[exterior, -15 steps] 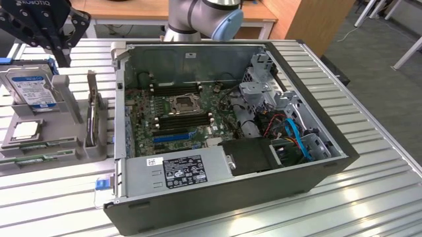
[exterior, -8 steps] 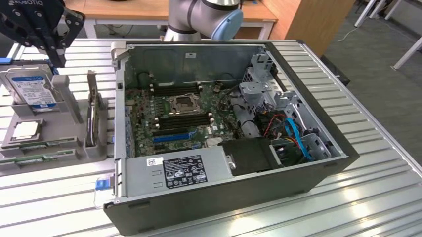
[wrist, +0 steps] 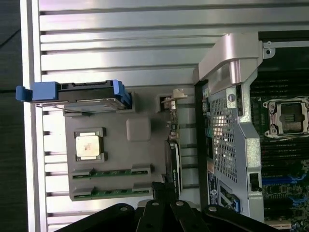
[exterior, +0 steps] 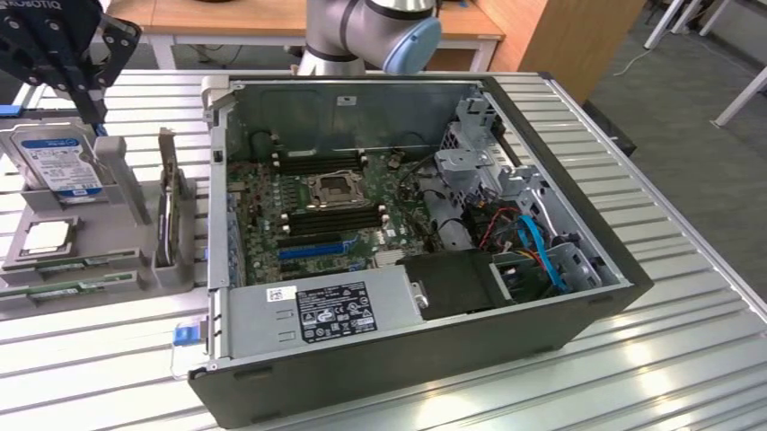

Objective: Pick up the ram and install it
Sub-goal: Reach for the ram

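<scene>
Two ram sticks, long and green, lie side by side in slots of a grey parts tray (exterior: 120, 242): one ram stick (exterior: 74, 262) (wrist: 111, 172) and a second ram stick (exterior: 60, 292) (wrist: 113, 192). My gripper (exterior: 92, 108) (wrist: 161, 191) hangs above the tray at the exterior view's far left, over the hard drive, well clear of the sticks. Its jaws are shut with nothing between them. The open computer case (exterior: 419, 359) lies beside the tray, and its motherboard (exterior: 318, 211) shows dark memory slots (exterior: 336, 220) around the processor socket (exterior: 330, 189).
The tray also carries a silver hard drive (exterior: 54, 166) (wrist: 77, 94) with blue rails, a square processor chip (exterior: 46, 235) (wrist: 88, 146) and an upright card (exterior: 168, 215) (wrist: 173, 159). A power supply (exterior: 323, 310) and cables (exterior: 533, 242) sit inside the case. Everything rests on a slatted metal table (exterior: 671, 359).
</scene>
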